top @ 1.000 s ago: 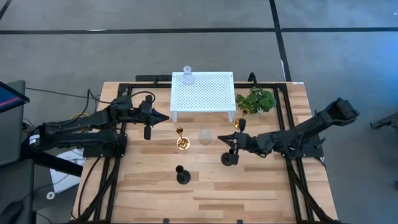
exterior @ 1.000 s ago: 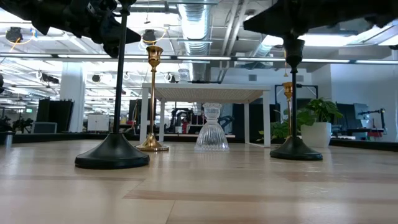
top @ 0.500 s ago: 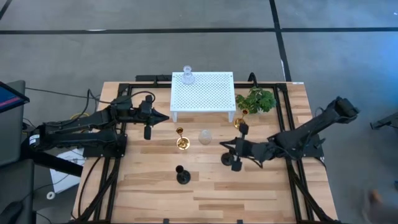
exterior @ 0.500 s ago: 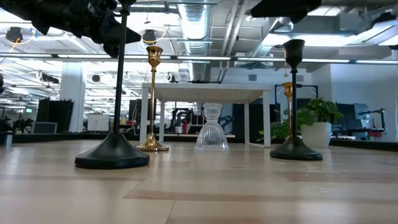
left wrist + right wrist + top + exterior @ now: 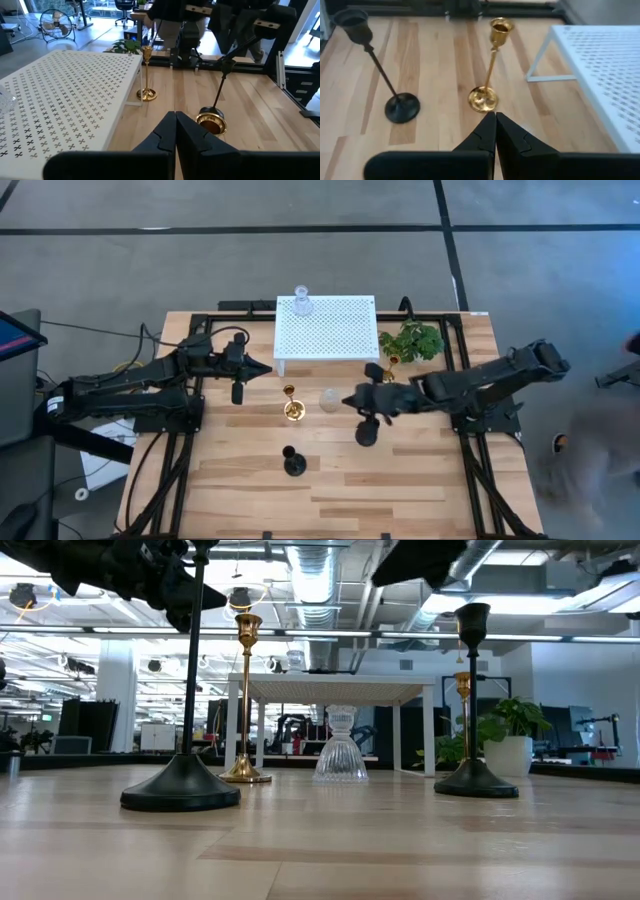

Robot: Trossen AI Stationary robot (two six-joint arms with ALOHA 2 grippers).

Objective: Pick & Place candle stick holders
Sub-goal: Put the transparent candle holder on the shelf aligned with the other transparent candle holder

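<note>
Candle stick holders (image 5: 292, 462) mid-table, clear of edges, right gripper (image 5: 349, 400) shut above

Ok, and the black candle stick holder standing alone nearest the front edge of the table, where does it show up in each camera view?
High view: front black candle stick holder, below centre, nearest the front edge.
Low view: the large one on the left.
Left wrist view: not in it.
Right wrist view: at the left, leaning in the picture.
Shared landmark: the white perforated rack, behind it in the high and low views.
</note>
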